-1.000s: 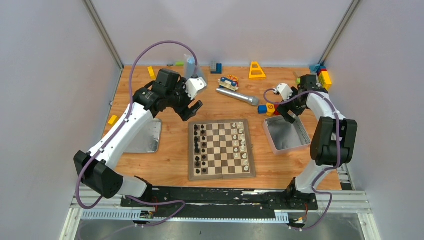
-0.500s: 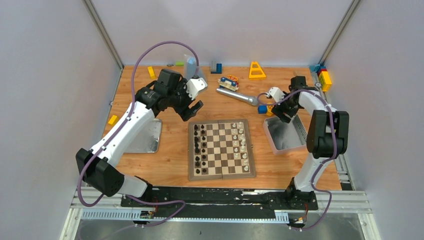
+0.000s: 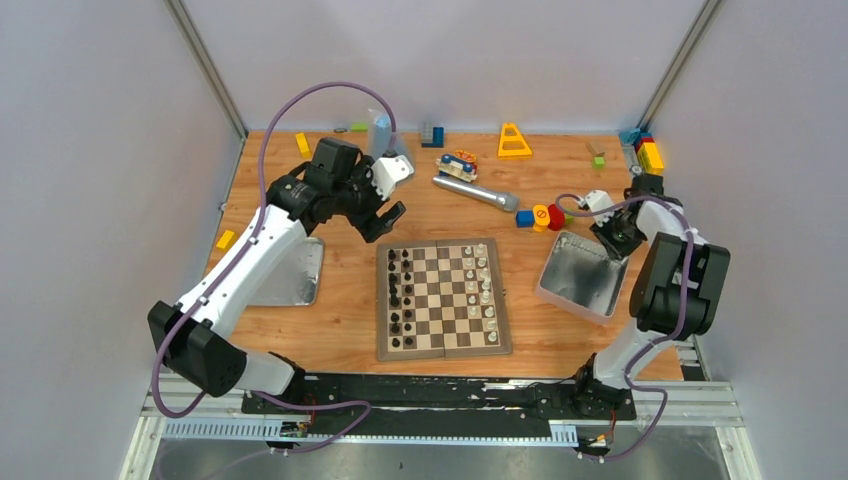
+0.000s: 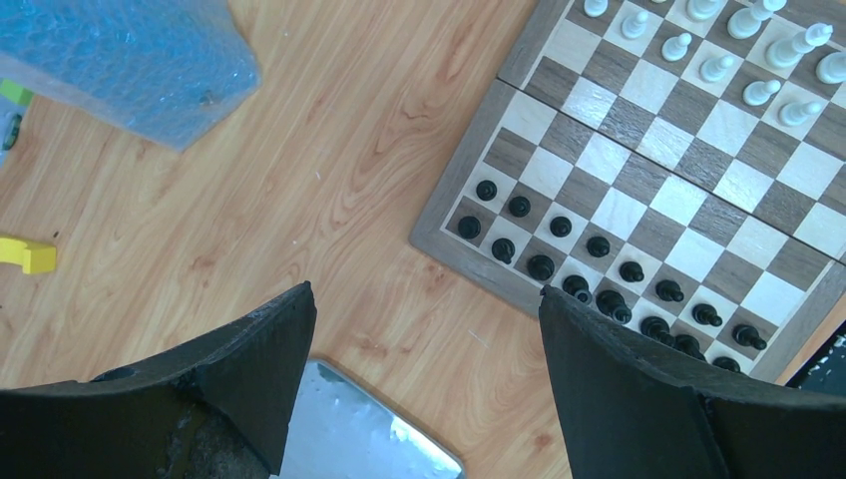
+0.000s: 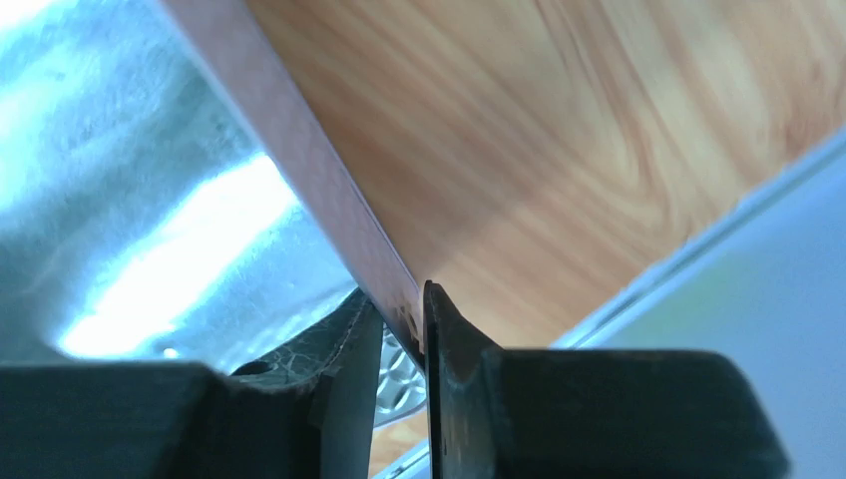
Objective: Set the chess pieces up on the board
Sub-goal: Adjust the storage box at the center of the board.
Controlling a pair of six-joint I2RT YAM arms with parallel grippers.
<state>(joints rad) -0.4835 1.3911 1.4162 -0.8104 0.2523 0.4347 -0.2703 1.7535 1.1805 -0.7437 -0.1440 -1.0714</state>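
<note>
Well, I see the board flat on the table, near the arms. The white chess pieces stand on its right side, and the black pieces on its left. Right of it, my right gripper pinches the shiny tin by its far right edge. Past the board's far left corner, my left gripper hangs with its fingers wide apart, holding nothing.
</note>
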